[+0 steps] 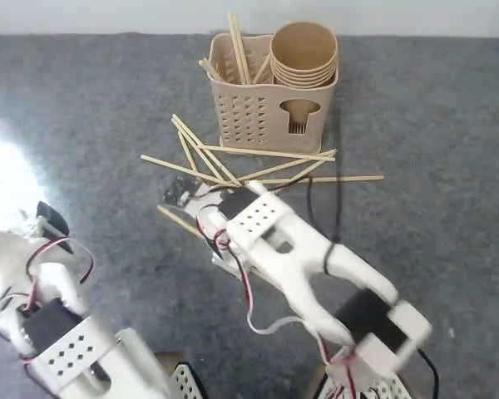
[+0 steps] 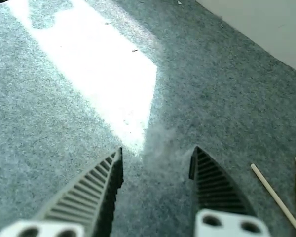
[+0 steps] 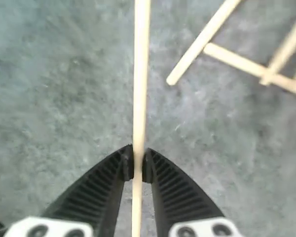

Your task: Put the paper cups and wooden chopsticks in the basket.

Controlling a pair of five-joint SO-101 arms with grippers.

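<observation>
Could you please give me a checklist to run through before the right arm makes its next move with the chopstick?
1. Right tool shut on one wooden chopstick: ok.
2. Held chopstick lifted off the mat: cannot tell.
3. Basket upright, with chopsticks already standing in one compartment: ok.
4. Paper cups stacked in the basket: ok.
5. Left tool open, empty, over bare mat: ok.
6. All chopsticks collected: not ok, several loose chopsticks lie in front of the basket.
</observation>
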